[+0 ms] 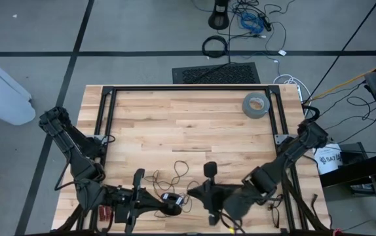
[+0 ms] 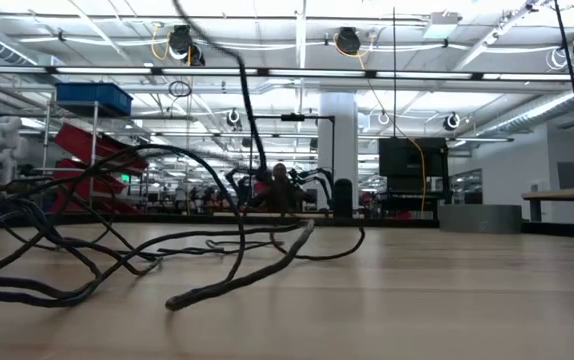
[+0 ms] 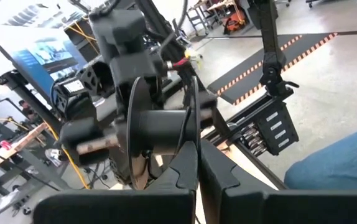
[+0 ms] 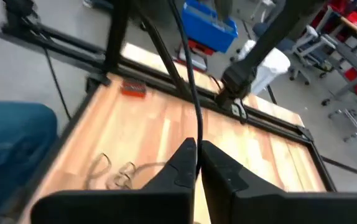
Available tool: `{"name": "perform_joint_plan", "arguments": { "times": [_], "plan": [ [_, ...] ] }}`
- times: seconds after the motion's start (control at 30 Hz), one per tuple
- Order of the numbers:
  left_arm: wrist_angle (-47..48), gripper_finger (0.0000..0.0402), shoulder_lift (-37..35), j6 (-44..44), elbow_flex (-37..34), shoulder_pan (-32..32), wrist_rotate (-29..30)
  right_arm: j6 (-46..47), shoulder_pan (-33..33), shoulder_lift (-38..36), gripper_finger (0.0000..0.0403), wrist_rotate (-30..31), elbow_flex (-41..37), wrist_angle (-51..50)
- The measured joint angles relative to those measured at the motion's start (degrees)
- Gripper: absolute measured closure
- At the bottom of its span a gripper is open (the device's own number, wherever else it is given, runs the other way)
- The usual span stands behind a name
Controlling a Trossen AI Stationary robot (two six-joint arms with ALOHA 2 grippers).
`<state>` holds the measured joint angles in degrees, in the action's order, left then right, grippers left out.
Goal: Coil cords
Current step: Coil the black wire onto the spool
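Note:
The cord, a very thin black wire, lies in loose loops (image 1: 175, 172) on the wooden table near its front edge; the low view shows the loops (image 2: 117, 255) and a strand climbing out of frame (image 2: 245, 110). My left gripper (image 1: 180, 206) and my right gripper (image 1: 192, 194) face each other above the front edge, almost tip to tip. The left is shut on the rim of a black spool, the right on a stretch of the cord. Neither gripper shows in the low view. My left gripper (image 3: 197, 163) pinches the rim of the spool (image 3: 189, 127) between its two fingertips, coming level from the table's left. The spool juts out from the tips toward the right arm, clear of the table. My right gripper (image 4: 197, 154) pinches one strand of the cord (image 4: 196, 124) between its two fingertips, slanting down from the table's right. From the tips the strand runs on nearly straight, well above the table; loose loops (image 4: 113, 171) lie on the wood below.
A grey tape roll (image 1: 256, 105) lies at the far right of the table. A black frame (image 1: 188, 88) runs along the far and side edges. A small red object (image 1: 104, 213) sits at the near left corner. Something blue (image 4: 10, 143) stands by the front edge.

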<state>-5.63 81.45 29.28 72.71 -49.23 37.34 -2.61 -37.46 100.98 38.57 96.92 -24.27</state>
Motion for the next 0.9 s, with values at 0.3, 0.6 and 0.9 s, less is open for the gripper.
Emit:
{"name": "perform_joint_plan", "arguments": {
  "times": [0.3,0.6,0.9],
  "plan": [
    [0.13,0.0400,0.00,-0.02,0.00,0.02,0.00,5.42,3.03,0.45,0.0366,-5.70,-0.02,-8.90],
    [0.20,0.0400,0.00,-0.18,0.00,0.02,0.59,12.46,0.70,0.33,0.0350,-6.84,-4.54,-9.20],
    [0.13,0.0400,0.00,0.02,0.00,0.09,3.21,11.88,-2.64,0.49,0.0350,-1.41,-26.68,22.42]
  ]
}}
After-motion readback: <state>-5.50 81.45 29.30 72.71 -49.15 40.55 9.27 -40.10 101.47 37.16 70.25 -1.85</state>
